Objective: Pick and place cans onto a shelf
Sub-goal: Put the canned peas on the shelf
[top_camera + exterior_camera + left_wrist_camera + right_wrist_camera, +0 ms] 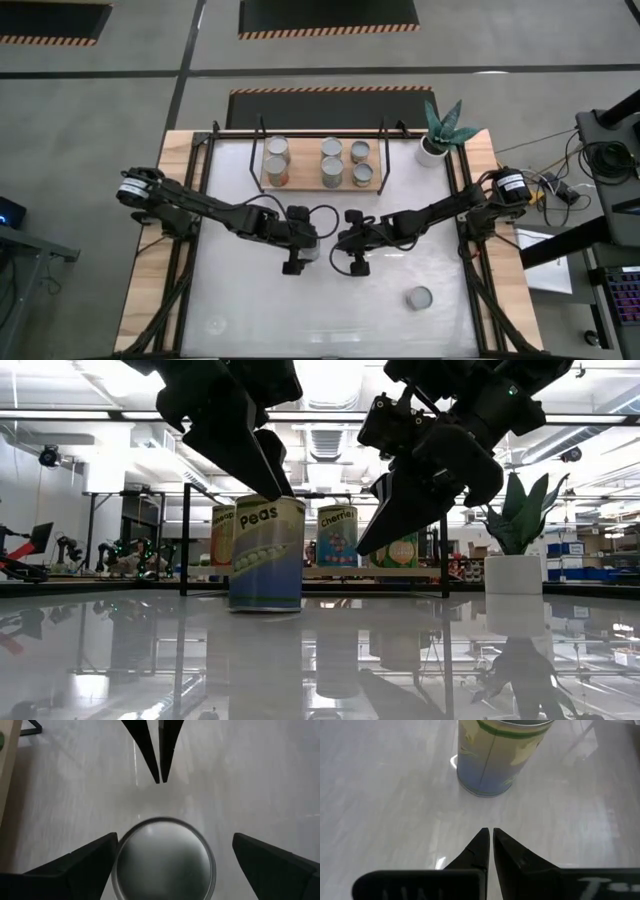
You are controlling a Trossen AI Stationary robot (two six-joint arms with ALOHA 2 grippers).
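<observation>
A can [162, 860] labelled "Peas" [265, 555] stands upright on the white table, near its middle. My left gripper [175, 855] hangs open just over it, slanting down, one finger on each side of the silvery lid. To the can's right my right gripper [490, 842] is shut on nothing, just above the table [352, 262], its fingertips pointing at the can [497, 755]. The shelf [300, 183], a wooden board in black rods, lies at the far side and bears several upright cans [331, 160].
One more can [419, 297] stands on the table at the near right. A white plant pot [432, 150] with a green plant stands at the far right, beside the shelf. Black frame rods [205, 190] run along the table's left and right sides.
</observation>
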